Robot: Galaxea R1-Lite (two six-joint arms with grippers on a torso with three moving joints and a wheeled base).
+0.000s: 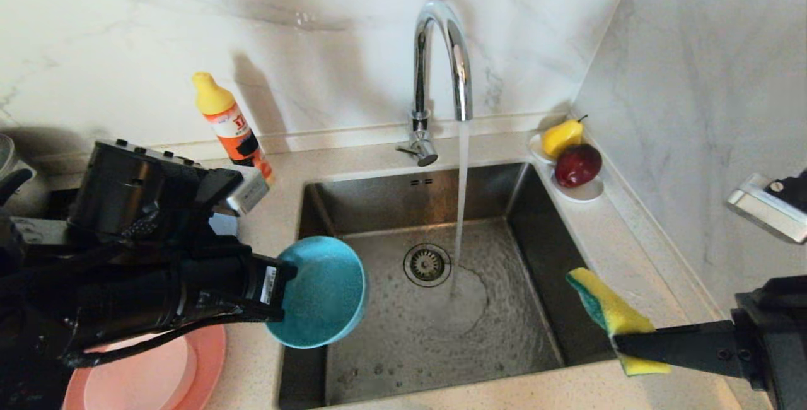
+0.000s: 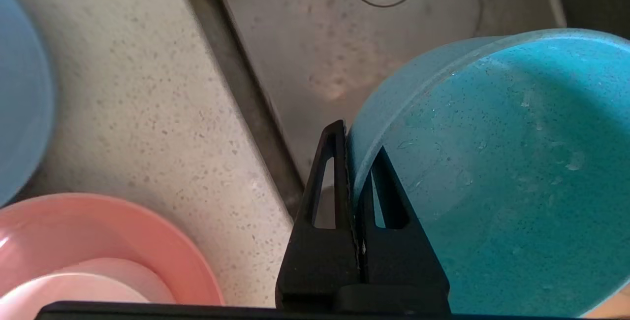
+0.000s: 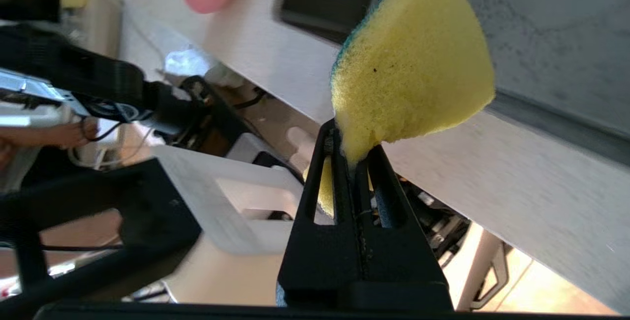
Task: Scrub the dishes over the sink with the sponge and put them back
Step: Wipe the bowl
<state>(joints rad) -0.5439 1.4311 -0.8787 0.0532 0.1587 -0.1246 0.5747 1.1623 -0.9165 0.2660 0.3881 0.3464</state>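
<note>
Already both tools of the job are in hand. The left hand (image 2: 355, 162) pinches the rim of the teal bowl (image 1: 323, 293), one finger inside the wall and one outside, jaws drawn narrow on it. The bowl hangs tilted over the left edge of the sink (image 1: 378, 208), its mouth turned up toward the head camera, short of the water falling from the tap (image 1: 441, 63).

The bowl looks stiff and matte, probably light, but droplets on its inner face suggest it is wet. A rim pinch on a wet wall is a thin hold; scrubbing pressure could twist the bowl about that single point or slip it free. The safer push is toward the gripped side of the rim, not against the far lip.

The right hand (image 3: 355, 155) is clamped tight on one end of the sponge (image 1: 608, 312), squashing it nearly flat there while the free end fans out, so the sponge is soft and springy. It hovers over the right rim of the sink, green scouring layer along one edge, well apart from the bowl. Held by its end, it will bend on contact, so only gentle wiping force seems available.

On the bench (image 1: 630, 391), left of the sink, a pale bowl sits on the salmon-pink plate (image 1: 211, 359), with the grey-blue plate (image 2: 19, 93) nearby.
</note>
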